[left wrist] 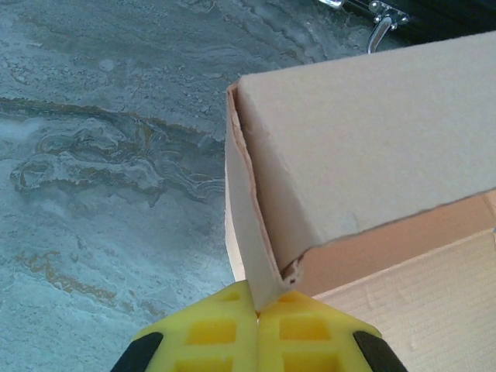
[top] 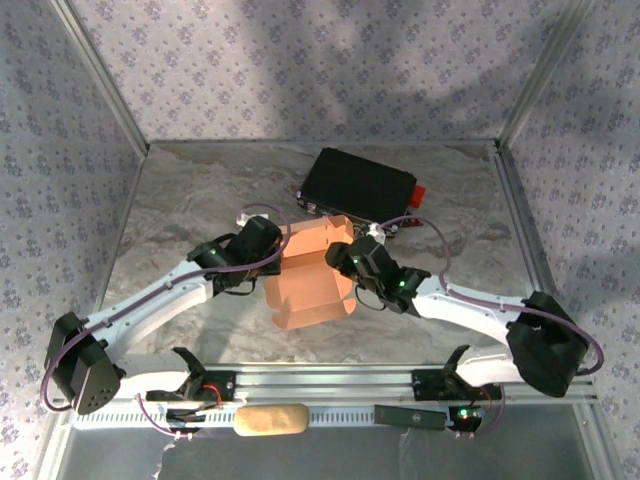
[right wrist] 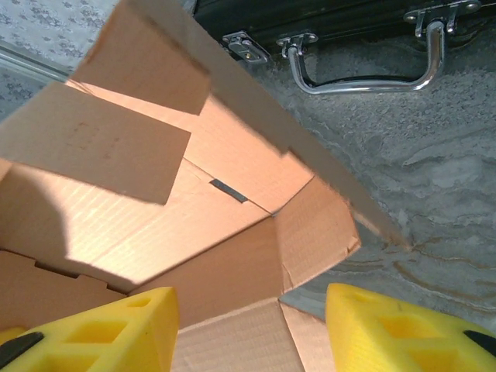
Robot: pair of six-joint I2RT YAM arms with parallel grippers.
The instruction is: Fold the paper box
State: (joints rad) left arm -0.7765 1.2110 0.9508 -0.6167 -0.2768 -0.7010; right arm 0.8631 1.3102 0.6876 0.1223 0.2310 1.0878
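Paper box: a half-formed paper box (top: 308,285) of thin salmon-tan cardboard lies in the middle of the grey marbled table (top: 190,210), between the two wrists, with its open side up and several flaps standing loose.
Box, left wrist view: one wall of the paper box (left wrist: 364,132) leans over the open interior, and its folded edge runs down to the yellow pads.
Box, right wrist view: the ribbed inside of the paper box (right wrist: 194,201) faces the camera, with two flaps hanging over it from the upper left.
Left gripper: the left gripper (top: 274,248) is at the box's left edge; in its own view the left gripper (left wrist: 257,311) has its yellow pads pressed together, pinching the lower corner of that leaning wall.
Right gripper: the right gripper (top: 347,262) is over the box's right side; in its own view the right gripper (right wrist: 252,325) has its jaws spread wide, with a cardboard panel between the fingers (right wrist: 101,329). Whether they touch it I cannot tell.
Black case: a black hard case (top: 360,185) with a metal handle (right wrist: 364,77) and latches lies just beyond the box, at the far side of the table.
Near edge: a tan oblong block (top: 270,420) lies on the rail between the arm bases.
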